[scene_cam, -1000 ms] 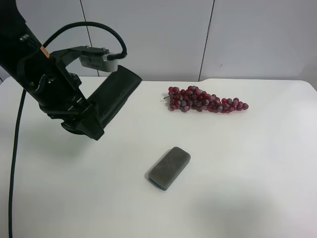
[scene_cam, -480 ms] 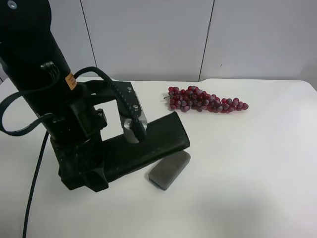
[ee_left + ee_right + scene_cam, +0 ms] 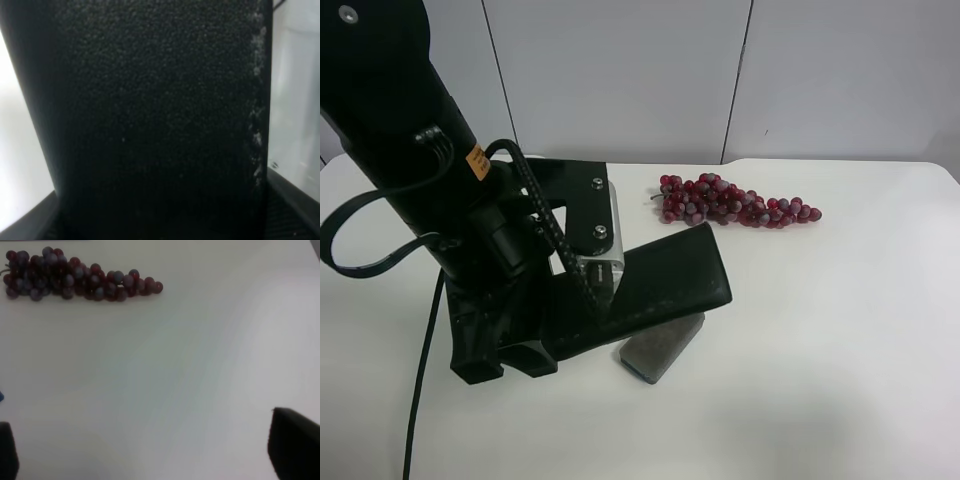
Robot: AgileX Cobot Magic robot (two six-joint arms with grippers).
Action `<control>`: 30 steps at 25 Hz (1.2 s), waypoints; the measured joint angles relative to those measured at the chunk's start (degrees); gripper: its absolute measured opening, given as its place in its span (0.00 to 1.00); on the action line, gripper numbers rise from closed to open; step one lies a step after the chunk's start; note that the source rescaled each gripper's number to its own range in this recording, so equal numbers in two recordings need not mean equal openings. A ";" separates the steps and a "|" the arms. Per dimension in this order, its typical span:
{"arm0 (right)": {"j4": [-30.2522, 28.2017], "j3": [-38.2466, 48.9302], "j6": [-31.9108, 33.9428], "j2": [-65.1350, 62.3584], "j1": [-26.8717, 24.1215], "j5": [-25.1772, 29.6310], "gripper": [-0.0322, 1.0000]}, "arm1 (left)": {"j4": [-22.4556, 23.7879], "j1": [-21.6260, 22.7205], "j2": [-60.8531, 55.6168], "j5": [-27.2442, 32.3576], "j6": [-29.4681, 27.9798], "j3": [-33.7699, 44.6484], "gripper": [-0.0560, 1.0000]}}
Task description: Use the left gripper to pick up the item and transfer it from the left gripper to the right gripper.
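Note:
The black case (image 3: 670, 275) is held in my left gripper (image 3: 510, 355), on the black arm with a cable at the exterior high view's left. The case sticks out to the right, above the table, and its free end hangs over the grey block (image 3: 658, 352). In the left wrist view the case (image 3: 160, 115) fills the frame between the jaws of the left gripper (image 3: 160, 225). My right gripper (image 3: 150, 450) is open and empty over bare table; only its fingertips (image 3: 295, 445) show. The right arm is out of the exterior high view.
A bunch of red-purple grapes (image 3: 735, 203) lies at the back of the white table (image 3: 840, 330); it also shows in the right wrist view (image 3: 75, 282). The grey block lies near the table's middle, partly covered by the case.
The left arm has swung from the back left toward the middle with the case. The case's free end now sits over the grey block, a little further right than half a second ago.

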 joint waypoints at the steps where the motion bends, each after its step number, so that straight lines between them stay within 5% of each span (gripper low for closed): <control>1: 0.00 0.00 0.00 0.00 0.00 0.00 1.00 | 0.00 0.00 0.00 -0.39 0.15 0.00 0.07; 11: 3.06 -0.77 0.00 1.35 0.00 -0.02 1.00 | 0.11 0.00 0.00 -3.76 0.55 0.00 0.07; 18: 11.22 -12.03 -2.13 20.65 0.00 -1.83 1.00 | -0.06 0.00 -0.78 -4.89 0.59 -0.23 0.06; 22: 20.86 -16.48 -8.68 33.39 0.00 -1.83 1.00 | -0.18 0.00 -2.62 -8.11 0.59 -0.49 0.06; 30: 49.48 -17.54 -31.04 52.61 0.50 -2.11 1.00 | -0.25 0.00 -5.18 -12.11 1.17 -0.54 0.06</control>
